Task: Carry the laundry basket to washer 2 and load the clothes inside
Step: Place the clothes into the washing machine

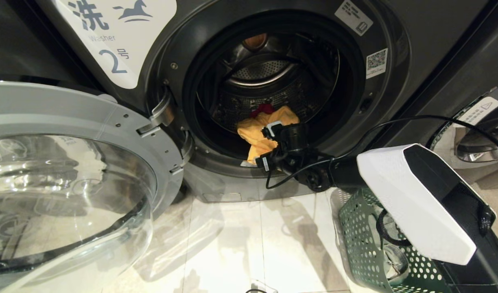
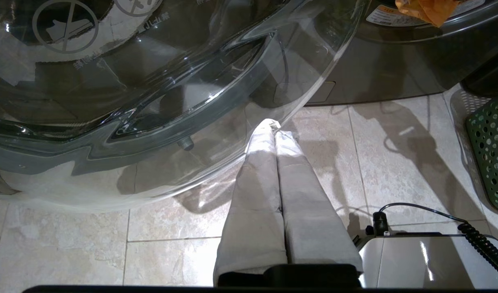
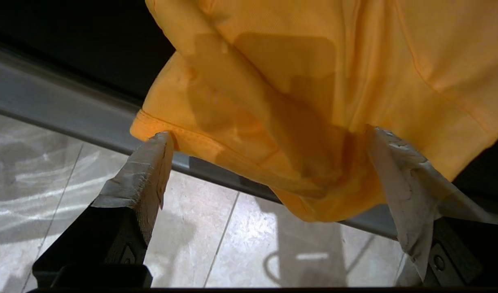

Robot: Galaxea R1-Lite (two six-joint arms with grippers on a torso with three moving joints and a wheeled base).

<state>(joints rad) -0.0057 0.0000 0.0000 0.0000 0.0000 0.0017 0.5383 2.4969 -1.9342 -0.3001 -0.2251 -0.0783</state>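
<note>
One yellow garment overhangs washer 2's door lip.

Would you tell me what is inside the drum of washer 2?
In washer 2, a yellow garment spills over the door sill, with a red one behind it. Anything beneath them is covered.

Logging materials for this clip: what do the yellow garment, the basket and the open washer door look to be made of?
Yellow garment: soft knit cloth, matte; it drapes in folds and shows a stitched hem.
Basket: dark green moulded plastic, by its even round holes.
Washer door: clear bowl, glass or plastic, hard to tell, glossy with reflections, in a pale grey ring that looks like plastic.
</note>
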